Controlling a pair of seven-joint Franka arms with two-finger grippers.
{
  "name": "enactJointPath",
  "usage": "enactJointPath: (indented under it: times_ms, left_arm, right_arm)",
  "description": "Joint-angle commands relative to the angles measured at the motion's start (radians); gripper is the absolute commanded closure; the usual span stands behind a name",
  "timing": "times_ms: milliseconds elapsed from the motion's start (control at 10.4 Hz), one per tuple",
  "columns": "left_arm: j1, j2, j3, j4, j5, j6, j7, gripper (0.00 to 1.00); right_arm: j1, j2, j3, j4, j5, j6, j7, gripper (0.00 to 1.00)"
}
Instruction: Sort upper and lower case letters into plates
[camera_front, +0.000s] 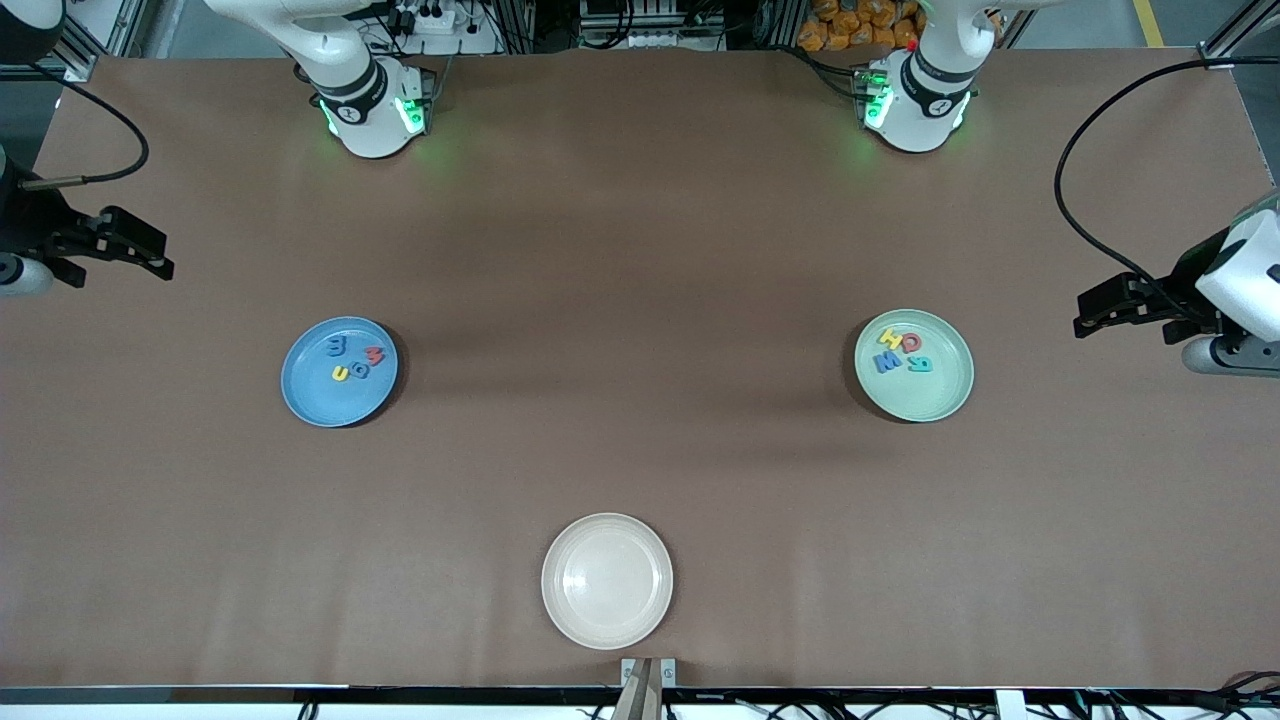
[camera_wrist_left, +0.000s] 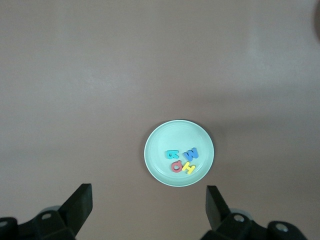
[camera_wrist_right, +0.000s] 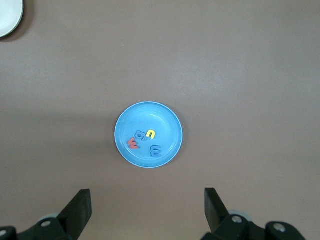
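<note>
Starting nearest the front camera: cream plate (camera_front: 607, 580) sits alone by the table's near edge, nothing in it. Farther back, blue plate (camera_front: 340, 371) toward the right arm's end holds four letters (camera_front: 355, 362): blue, red, yellow, and one more blue. Mint green plate (camera_front: 914, 365) toward the left arm's end holds four more letters (camera_front: 903, 352): yellow, red, blue, teal. All eight pieces are in plates, none on the bare table (camera_front: 640, 250).

Right gripper (camera_front: 160, 262) hangs at its end of the table, fingers wide, holding nothing. Left gripper (camera_front: 1085, 322) hangs at its end, fingers wide, empty too. Both arms wait.

Right wrist view shows the blue plate (camera_wrist_right: 148, 135) and its letters (camera_wrist_right: 146, 140) more clearly, plus a sliver of the cream plate (camera_wrist_right: 10, 17); spread fingertips (camera_wrist_right: 80, 205) show. Left wrist view shows the mint green plate (camera_wrist_left: 179, 153) with letters (camera_wrist_left: 183, 159) bunched to one side; spread fingertips (camera_wrist_left: 82, 200) show.
</note>
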Motion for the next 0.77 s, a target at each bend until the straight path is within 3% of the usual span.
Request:
enactJointPath:
  times_ms: [0, 674]
  left_arm:
    - [-0.005, -0.024, -0.001, -0.019, 0.033, 0.009, 0.048, 0.00]
    - [-0.005, -0.022, -0.001, -0.018, 0.029, 0.009, 0.041, 0.00]
  right_arm:
    - [-0.002, -0.007, 0.002, 0.005, 0.001, 0.003, -0.007, 0.00]
    - [-0.010, -0.007, 0.002, 0.034, 0.001, 0.002, 0.005, 0.00]
